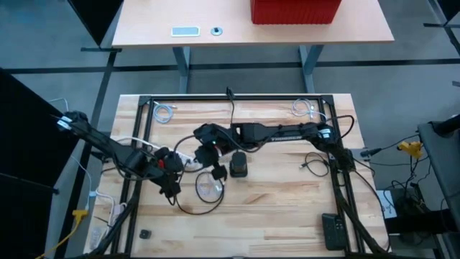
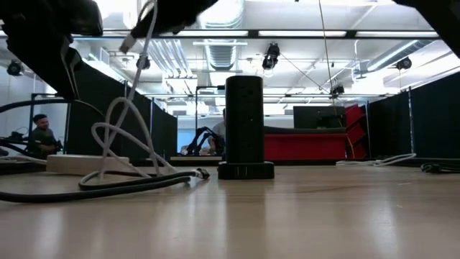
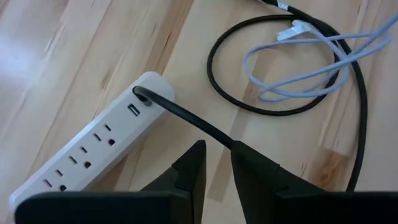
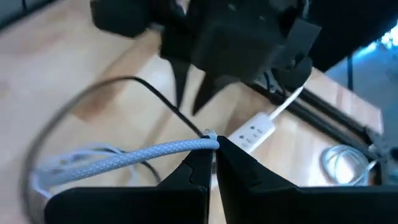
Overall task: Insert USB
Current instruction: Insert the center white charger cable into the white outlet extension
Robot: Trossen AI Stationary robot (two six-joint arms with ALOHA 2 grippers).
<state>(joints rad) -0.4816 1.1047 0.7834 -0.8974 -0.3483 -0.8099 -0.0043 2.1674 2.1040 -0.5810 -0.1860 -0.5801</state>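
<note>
A white power strip [image 3: 93, 146] lies on the table, with a USB port [image 3: 132, 111] near the end where its black cord [image 3: 186, 115] leaves. My left gripper [image 3: 217, 163] hovers over that cord, fingers slightly apart, with bare wood showing between them. The right wrist view shows it from the front [image 4: 189, 106]. My right gripper [image 4: 213, 149] is shut on a grey braided USB cable [image 4: 124, 158]. The rest of the cable lies coiled [image 1: 208, 185] on the table inside the cord's loop. In the high view both grippers, left [image 1: 172, 185] and right [image 1: 208, 157], are near the table's middle. My right gripper pinches the braided cable right behind its plug end [image 4: 202, 144] between its two fingertips. The fingers lie across the cable. The plug end [image 2: 129, 41] is lifted well above the table. The cable hangs slack from it down to the coil [image 2: 115, 137] on the table.
A black tower socket [image 1: 238, 165] stands upright just right of the grippers. Small cable coils lie at the far left [image 1: 164, 111] and far right [image 1: 305, 109]. A black remote [image 1: 333, 230] lies at the near right. The black frame [image 1: 237, 98] rings the work area.
</note>
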